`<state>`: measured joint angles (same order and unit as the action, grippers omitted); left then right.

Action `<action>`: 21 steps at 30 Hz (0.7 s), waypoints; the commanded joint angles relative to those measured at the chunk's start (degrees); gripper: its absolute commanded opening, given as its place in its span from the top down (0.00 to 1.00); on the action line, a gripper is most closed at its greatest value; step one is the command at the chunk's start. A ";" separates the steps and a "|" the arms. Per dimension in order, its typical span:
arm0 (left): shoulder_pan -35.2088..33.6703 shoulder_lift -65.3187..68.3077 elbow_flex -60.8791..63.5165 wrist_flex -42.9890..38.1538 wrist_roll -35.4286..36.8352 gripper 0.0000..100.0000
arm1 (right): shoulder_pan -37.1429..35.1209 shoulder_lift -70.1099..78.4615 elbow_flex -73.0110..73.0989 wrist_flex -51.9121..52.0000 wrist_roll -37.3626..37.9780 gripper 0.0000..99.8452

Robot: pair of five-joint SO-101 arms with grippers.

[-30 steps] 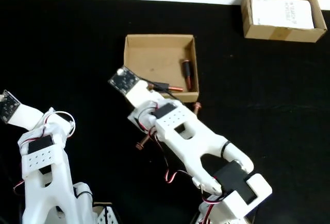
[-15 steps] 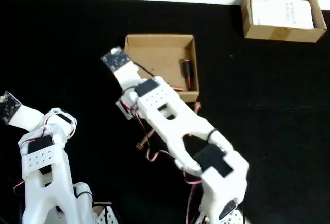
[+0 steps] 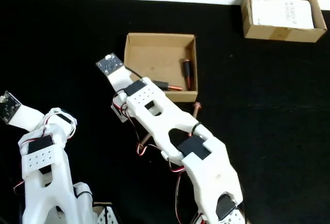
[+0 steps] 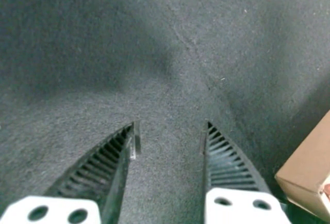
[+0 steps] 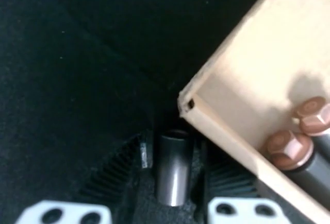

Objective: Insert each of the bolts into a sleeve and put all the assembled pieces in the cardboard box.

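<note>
The left arm's pincer [image 4: 170,131] hangs half open over the bare black cloth-covered desk [image 4: 154,38]. It holds and touches nothing, and looks parked out of the way while the other arm works. The right arm's pincer [image 5: 174,152] is set low at the outer corner of the shallow open brown cardboard box [image 5: 242,95], because a short dark cylindrical sleeve [image 5: 172,172] lies there on the desk, right against the box's outside wall. The fingers are parted narrowly and straddle the sleeve, one on each side. A thin dark gap shows along both flanks, so the pincer appears to bracket the sleeve rather than clamp it, and the grasp probably still has to close. The box corner sits just ahead of the fingertips and very near the sleeve's far end, which likely explains the tight, lengthwise approach. Beyond the wall, inside the box, lie three finished pieces, each a dark sleeve with a copper hexagonal bolt head [image 5: 286,149] showing. Two of them sit side by side to one side of the pincer. Farther from the pincer, just outside the box's near wall, a loose copper-coloured bolt [image 3: 196,108] waits on the desk, presumably the partner for this sleeve. Well away, at the far corner of the desk, sits a second cardboard box holding white paper [image 3: 281,15].
</note>
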<state>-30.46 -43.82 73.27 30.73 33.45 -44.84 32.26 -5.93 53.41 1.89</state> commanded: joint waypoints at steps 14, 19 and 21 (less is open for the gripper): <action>1.80 0.13 -0.31 0.26 0.09 0.80 | 4.88 -8.48 -7.16 8.48 -7.03 0.99; 1.89 0.13 -0.31 0.44 0.26 0.80 | 6.29 -17.45 -8.84 13.85 -7.03 0.99; 3.30 -0.13 -0.84 2.46 0.09 0.80 | 6.37 -21.67 -8.57 15.69 -7.03 0.99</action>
<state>-29.14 -43.82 73.27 31.16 33.45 -39.91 19.69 -11.65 66.86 -4.70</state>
